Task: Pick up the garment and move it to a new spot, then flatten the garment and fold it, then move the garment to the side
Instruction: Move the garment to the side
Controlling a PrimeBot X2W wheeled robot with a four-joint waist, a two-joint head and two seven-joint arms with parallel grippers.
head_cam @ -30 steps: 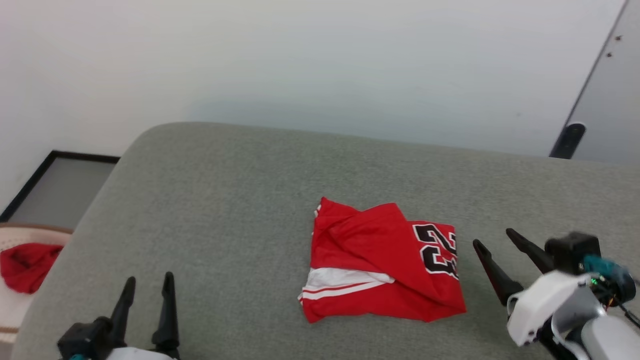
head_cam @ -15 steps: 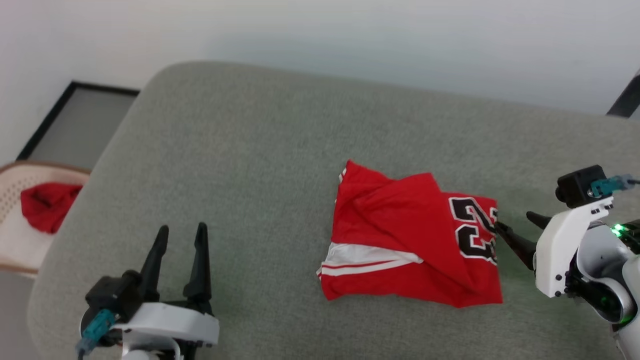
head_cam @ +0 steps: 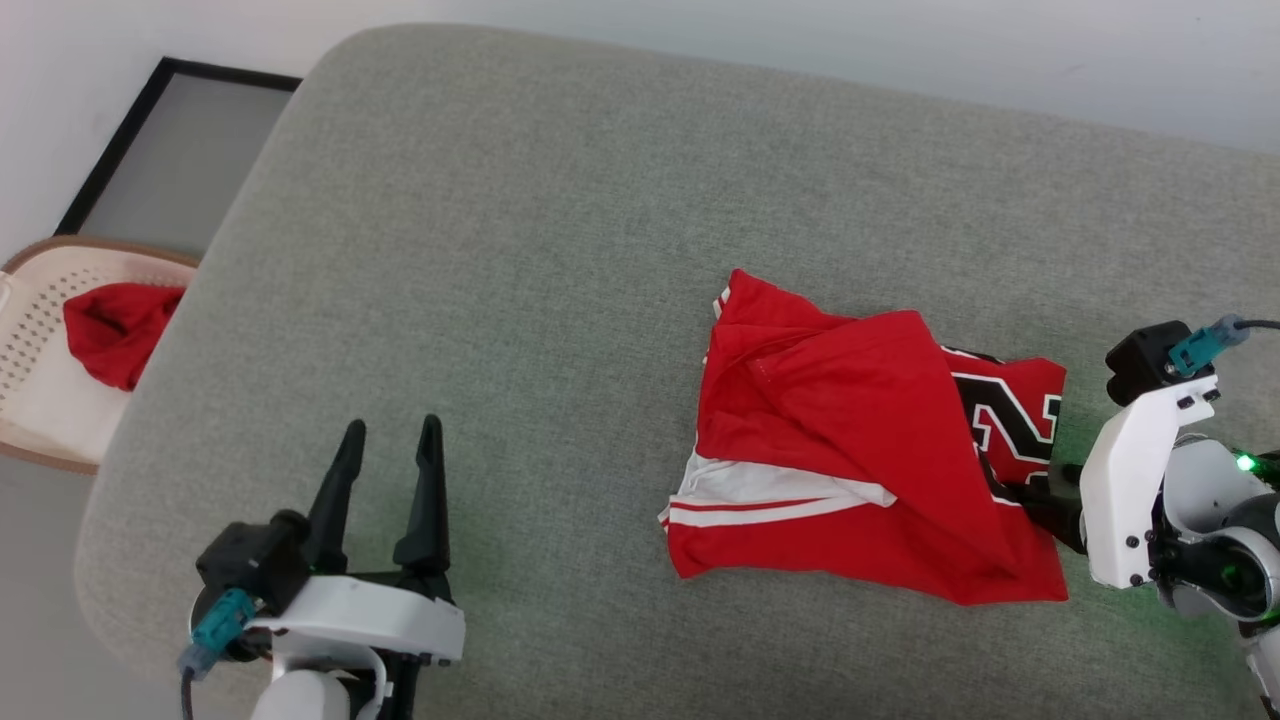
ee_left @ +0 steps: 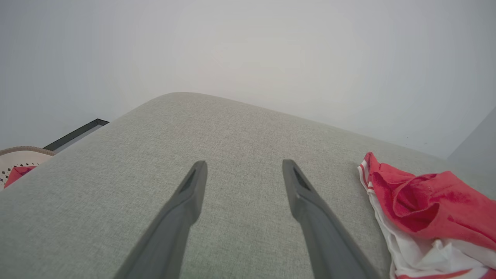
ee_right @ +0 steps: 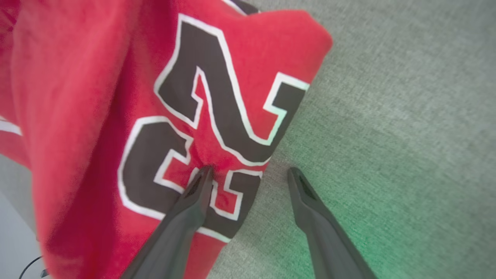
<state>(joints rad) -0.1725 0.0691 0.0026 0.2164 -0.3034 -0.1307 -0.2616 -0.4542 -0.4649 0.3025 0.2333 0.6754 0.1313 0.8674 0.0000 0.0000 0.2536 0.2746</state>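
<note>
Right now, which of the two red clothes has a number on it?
The red shirt lying on the grey cushion: it has a black 23 and white striped trim. The red cloth in the basket is plain.

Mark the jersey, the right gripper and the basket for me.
jersey (head_cam: 850, 420), head view, on the red folded-over flap.
right gripper (ee_right: 250, 169), right wrist view, midway between its fingertips.
basket (head_cam: 30, 330), head view, on its pale perforated wall.

Grey cushion (head_cam: 500, 250). Off its left edge: cream basket (head_cam: 40, 300) holding red cloth (head_cam: 115, 330). Black-framed panel (head_cam: 170, 150) beyond.
</note>
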